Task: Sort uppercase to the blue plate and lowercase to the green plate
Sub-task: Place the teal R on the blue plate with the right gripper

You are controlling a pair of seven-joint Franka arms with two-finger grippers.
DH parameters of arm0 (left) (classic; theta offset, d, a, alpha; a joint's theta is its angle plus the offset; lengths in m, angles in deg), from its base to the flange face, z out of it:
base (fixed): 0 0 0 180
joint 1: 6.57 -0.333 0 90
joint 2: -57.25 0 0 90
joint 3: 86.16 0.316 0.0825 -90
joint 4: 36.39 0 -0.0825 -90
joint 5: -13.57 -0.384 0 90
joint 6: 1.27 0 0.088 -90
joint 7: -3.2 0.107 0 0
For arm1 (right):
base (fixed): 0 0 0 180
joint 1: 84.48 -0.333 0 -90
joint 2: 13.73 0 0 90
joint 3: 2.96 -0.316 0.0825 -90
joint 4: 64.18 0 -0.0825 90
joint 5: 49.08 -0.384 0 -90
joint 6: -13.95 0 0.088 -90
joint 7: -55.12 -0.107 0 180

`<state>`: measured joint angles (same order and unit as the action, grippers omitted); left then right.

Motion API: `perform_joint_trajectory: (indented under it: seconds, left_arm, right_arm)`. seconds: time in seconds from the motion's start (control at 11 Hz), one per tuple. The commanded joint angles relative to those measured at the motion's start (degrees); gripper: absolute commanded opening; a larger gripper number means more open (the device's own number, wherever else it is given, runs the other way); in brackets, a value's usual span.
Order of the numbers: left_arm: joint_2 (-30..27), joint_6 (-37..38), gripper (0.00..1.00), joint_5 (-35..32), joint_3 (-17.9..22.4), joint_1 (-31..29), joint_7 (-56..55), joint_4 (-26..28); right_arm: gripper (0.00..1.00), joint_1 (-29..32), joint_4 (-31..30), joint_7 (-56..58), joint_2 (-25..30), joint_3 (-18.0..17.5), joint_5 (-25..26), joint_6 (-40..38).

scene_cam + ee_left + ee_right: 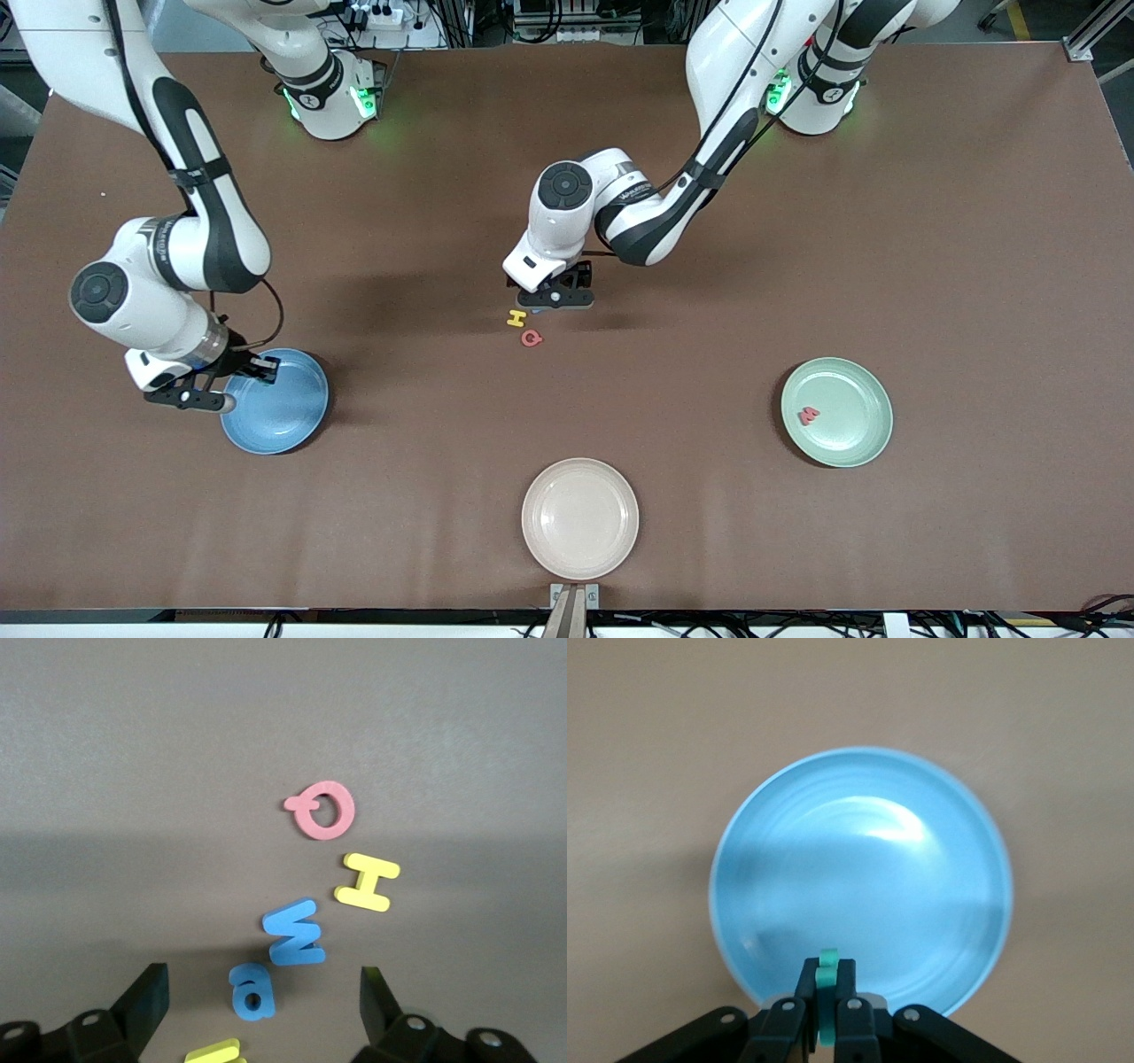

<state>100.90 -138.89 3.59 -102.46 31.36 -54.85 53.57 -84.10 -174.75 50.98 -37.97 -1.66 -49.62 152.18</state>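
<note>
Right gripper (827,1010) pinching green letter (827,979) on edge, over blue plate (771,859) rim. Left gripper (261,1010) fingers wide over blue a (252,990), between fingers.

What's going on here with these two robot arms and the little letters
The right gripper hangs over the blue plate, pinching a teal-green letter. The left gripper is open, low over loose letters mid-table: red Q, yellow H, blue M and blue a. A red letter already lies in the green plate. The cream plate holds nothing.
</note>
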Motion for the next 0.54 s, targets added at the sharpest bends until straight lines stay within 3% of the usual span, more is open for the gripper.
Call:
perform_joint_trajectory:
  seconds: [0.0,0.09,0.18,0.27,0.45]
  left_arm:
    - [1.1,5.6,0.86,-1.4,0.6,1.1,1.7,-3.4]
    - [1.4,7.5,0.85,-1.4,0.6,1.5,1.7,-3.9]
    - [1.4,7.8,0.85,-1.3,0.5,1.7,1.7,-4.2]
    - [1.5,7.8,0.85,-1.3,0.5,1.7,1.8,-4.3]
    - [2.1,7.8,0.83,-1.4,0.6,1.7,2.2,-4.3]
  right_arm:
    - [0.0,1.1,5.0,0.8,-3.6,-1.0,2.5,-0.8]
    - [0.0,1.0,6.1,0.6,-4.2,-1.0,2.6,-0.9]
    - [0.4,0.9,6.5,0.3,-4.8,-1.0,2.6,-0.9]
    - [0.99,1.1,6.5,0.1,-4.8,-1.0,2.5,-0.8]
    - [1.0,1.0,6.4,0.1,-4.8,-1.0,2.4,-0.8]
